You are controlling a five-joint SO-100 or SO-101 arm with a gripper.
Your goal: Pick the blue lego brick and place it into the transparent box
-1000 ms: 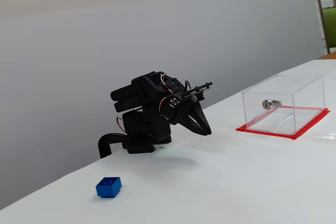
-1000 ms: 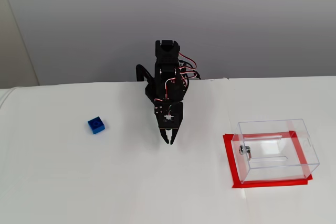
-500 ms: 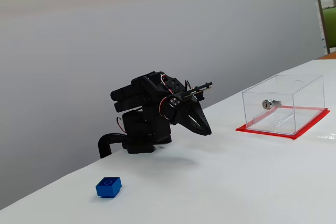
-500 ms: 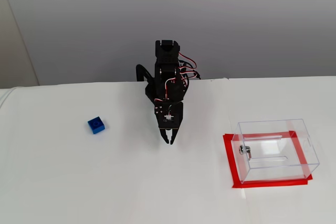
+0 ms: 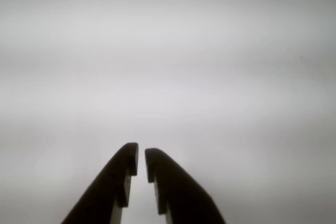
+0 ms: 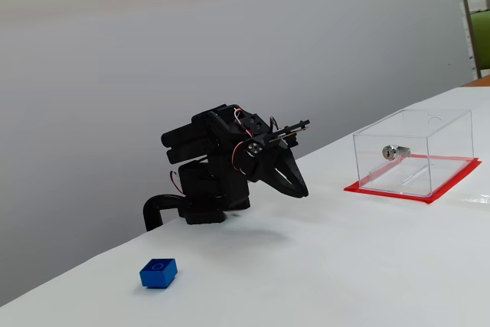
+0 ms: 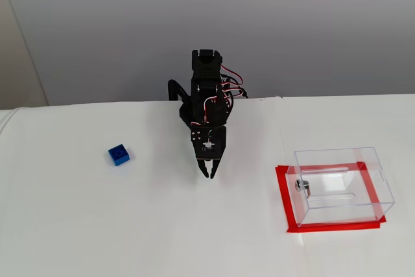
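The blue lego brick (image 6: 158, 273) lies on the white table, at the left in both fixed views (image 7: 118, 154). The transparent box (image 6: 448, 147) stands on its red base sheet at the right (image 7: 363, 189), with a silver knob (image 6: 394, 152) on one wall. My gripper (image 6: 302, 189) is folded low near the arm's base, between brick and box (image 7: 210, 174), pointing down at the table. In the wrist view its two dark fingers (image 5: 142, 156) stand almost together with only a thin slit, holding nothing. Brick and box are out of the wrist view.
The arm's black base (image 7: 206, 95) sits at the table's far edge against a grey wall. The white table (image 7: 130, 225) spreads around the gripper. Shelves (image 6: 476, 13) show at the far right of a fixed view.
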